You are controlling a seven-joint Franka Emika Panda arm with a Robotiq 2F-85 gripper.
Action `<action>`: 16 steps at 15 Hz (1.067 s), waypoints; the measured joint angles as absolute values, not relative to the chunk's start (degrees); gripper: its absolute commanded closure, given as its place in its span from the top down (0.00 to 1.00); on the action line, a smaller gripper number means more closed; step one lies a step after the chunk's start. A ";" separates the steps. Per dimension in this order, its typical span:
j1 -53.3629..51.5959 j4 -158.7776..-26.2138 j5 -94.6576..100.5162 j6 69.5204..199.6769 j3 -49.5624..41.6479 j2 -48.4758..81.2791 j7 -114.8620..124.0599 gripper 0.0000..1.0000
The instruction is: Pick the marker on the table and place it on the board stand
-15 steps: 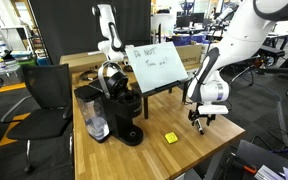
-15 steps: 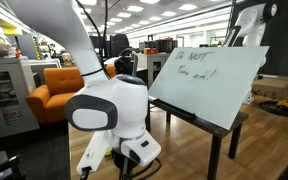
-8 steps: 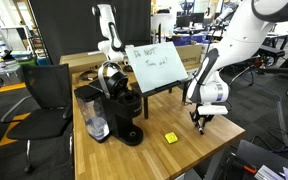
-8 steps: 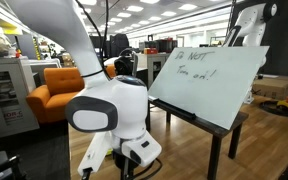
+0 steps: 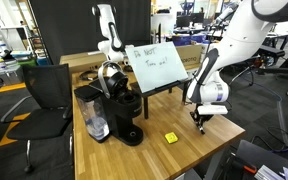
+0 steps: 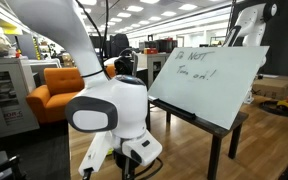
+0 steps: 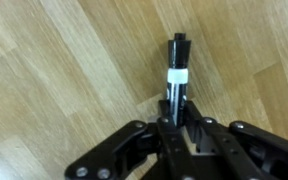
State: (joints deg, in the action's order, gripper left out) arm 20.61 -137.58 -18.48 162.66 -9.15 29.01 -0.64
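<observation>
Light-wood plank table [image 5: 149, 118] carries the white whiteboard on a black easel stand [image 5: 156, 68]. Black gripper [image 7: 180, 122] is low over the tabletop, well apart from that stand. Its jaws are clamped on the thin black marker [image 7: 177, 72], white-banded, which lies on the wood.

An exterior view overlooks the table [image 5: 149, 152] from afar. An exterior view, low beside the arm [image 6: 109, 110], faces the board stand [image 6: 209, 75] both share. The wrist view looks closely down.
</observation>
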 measured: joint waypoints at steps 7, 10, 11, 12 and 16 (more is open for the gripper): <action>20.56 -139.50 -18.46 166.33 -7.76 28.37 -0.66 0.05; 20.54 -141.77 -18.46 168.91 -6.14 27.09 -0.66 0.05; 20.54 -142.52 -18.46 169.68 -5.54 26.59 -0.66 0.05; 20.54 -143.25 -18.46 170.35 -4.96 25.96 -0.66 0.05; 20.66 -145.42 -18.83 171.72 -2.92 22.95 -0.66 0.05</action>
State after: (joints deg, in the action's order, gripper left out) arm 20.66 -145.42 -18.83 171.72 -2.92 22.95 -0.66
